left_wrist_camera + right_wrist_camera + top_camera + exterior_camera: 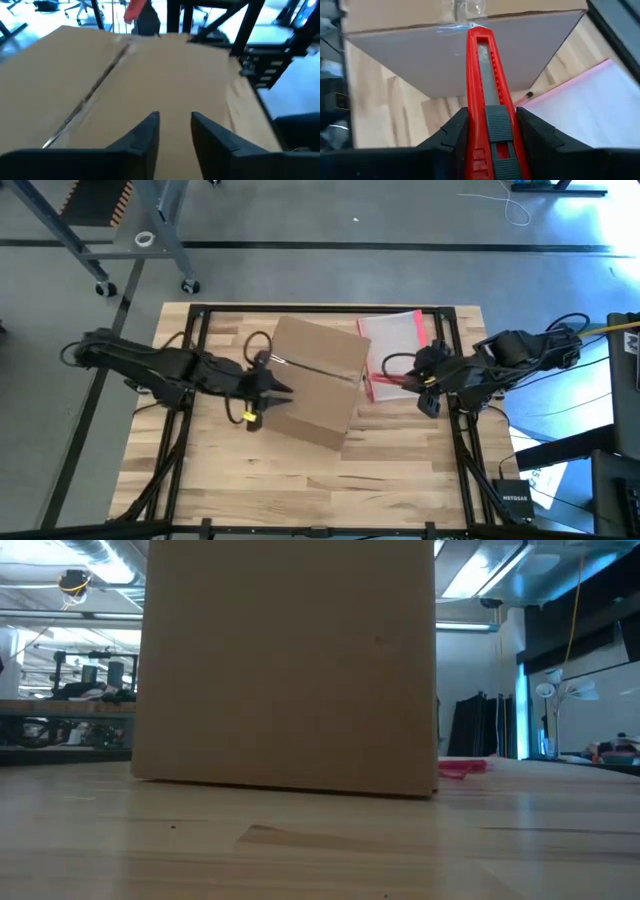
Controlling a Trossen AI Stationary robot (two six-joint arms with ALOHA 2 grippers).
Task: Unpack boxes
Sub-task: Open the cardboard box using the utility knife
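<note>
My right gripper (490, 135) clamps a red utility knife (487, 100), tip at the taped seam of the plain brown cardboard box (318, 378) just ahead. Still sealed; cutting and unpacking remain.

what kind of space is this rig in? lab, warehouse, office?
Likely a robotics lab or workshop. A wooden table sits on a bare grey floor beside a wheeled metal rack; the low view shows exposed ceiling ducting and strip lights beyond the cardboard box.
</note>
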